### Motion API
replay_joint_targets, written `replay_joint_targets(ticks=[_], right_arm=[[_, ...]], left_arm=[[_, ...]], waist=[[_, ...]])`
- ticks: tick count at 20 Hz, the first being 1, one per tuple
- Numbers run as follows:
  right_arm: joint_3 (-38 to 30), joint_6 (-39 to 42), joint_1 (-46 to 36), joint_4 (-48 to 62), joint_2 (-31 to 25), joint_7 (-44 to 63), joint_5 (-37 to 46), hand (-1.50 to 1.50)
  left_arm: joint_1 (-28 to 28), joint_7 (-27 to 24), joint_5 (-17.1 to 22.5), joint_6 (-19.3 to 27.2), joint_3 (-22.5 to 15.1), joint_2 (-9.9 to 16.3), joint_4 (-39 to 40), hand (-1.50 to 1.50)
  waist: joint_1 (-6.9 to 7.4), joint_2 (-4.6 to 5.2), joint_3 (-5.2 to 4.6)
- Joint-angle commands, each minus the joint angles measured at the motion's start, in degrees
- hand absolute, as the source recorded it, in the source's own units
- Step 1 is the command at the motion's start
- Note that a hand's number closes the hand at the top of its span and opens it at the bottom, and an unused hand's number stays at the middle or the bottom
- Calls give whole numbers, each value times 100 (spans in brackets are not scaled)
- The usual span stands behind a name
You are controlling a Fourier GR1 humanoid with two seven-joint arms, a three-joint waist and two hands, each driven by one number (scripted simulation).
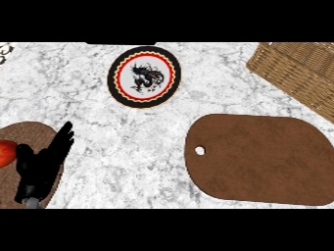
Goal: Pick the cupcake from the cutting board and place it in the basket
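Only the left robot hand (40,164) shows, fingers straight and holding nothing, beside the tomato (1,153).

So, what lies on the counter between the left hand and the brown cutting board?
In the head view, nothing: only bare marble counter separates the left hand from the cutting board. The plate sits farther back, outside that stretch.

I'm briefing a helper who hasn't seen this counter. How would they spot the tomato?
On the marble counter, find the round brown mat at the near left. The tomato sits on it, beside the left hand: the only small red thing there.
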Motion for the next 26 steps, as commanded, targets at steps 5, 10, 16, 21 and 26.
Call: replay_joint_targets(ticks=[5, 10, 16, 21, 26], right_arm=[[-460, -680, 544, 234, 160, -828, -502, 150], [-314, -1138, 922, 746, -177, -329, 64, 150], [-76, -136, 989, 946, -399, -733, 116, -150], [-180, -164, 954, 847, -554, -1046, -28, -150], [-309, -678, 1284, 368, -427, -1258, -236, -150]], left_arm=[[140, 514, -63, 5, -106, -67, 449, 0], [160, 452, -102, 81, -101, -151, 398, 0], [551, 346, -82, -37, -69, -103, 368, 0], [380, 87, -27, -167, 55, -153, 729, 0], [118, 496, -91, 7, 152, -124, 592, 0]], waist=[[-48, 40, -76], [-72, 51, -85], [-92, -8, -84], [-114, 7, -85], [-233, -36, -83]])
